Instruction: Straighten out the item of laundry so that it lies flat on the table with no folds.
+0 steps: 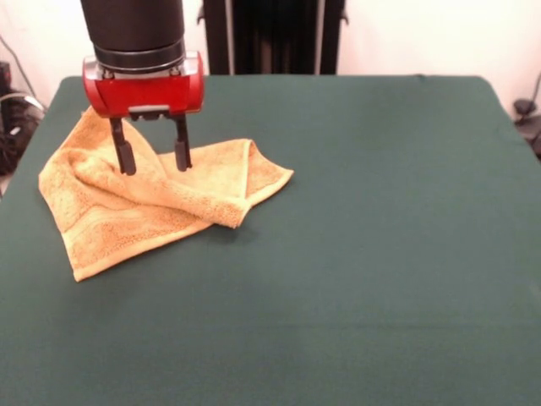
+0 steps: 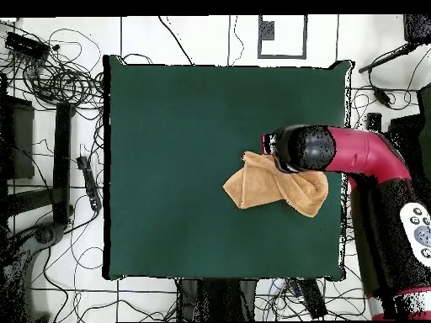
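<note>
A dark green tabletop [image 1: 380,254] fills most of the front view, with a pale wall and a black stand behind its far edge. From overhead, tiled floor strewn with black cables [image 2: 50,76] surrounds it.

The towel [image 1: 127,211] lies near the far left corner in the front view, its right tip reaching about the middle. It is golden-orange terry and clearly not flat: a thick fold runs diagonally across it from the left side down to a rolled corner at the right, and another layer pokes out behind toward the right as a pointed flap. A flat woven band shows along the near left edge. In the overhead view the towel [image 2: 269,189] sits toward the right edge, partly hidden under the arm [image 2: 362,156].

The end effector [image 1: 153,157] hangs straight down from its red housing over the towel's near edge. Its two dark fingers [image 1: 125,156] are spread apart, with cloth visible between them. The tips hang well above the towel's raised fold, though they line up with it in the front view. Nothing is pinched between them.
</note>
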Robot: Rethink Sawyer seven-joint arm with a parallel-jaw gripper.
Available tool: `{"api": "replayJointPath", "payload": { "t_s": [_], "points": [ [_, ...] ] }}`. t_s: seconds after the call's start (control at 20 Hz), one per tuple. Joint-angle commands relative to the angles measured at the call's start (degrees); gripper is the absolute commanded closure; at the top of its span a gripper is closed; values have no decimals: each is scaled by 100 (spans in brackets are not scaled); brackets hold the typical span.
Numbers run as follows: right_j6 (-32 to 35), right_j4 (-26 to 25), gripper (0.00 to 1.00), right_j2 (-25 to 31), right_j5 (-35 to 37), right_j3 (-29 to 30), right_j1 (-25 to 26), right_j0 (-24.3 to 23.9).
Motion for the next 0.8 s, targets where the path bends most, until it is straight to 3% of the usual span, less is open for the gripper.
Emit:
{"api": "replayJointPath", "payload": {
  "t_s": [0.05,0.8],
  "points": [
    [308,269,0,-132,726,-105,230,311],
    [137,234,0,-304,607,-351,517,320]
  ]
}}
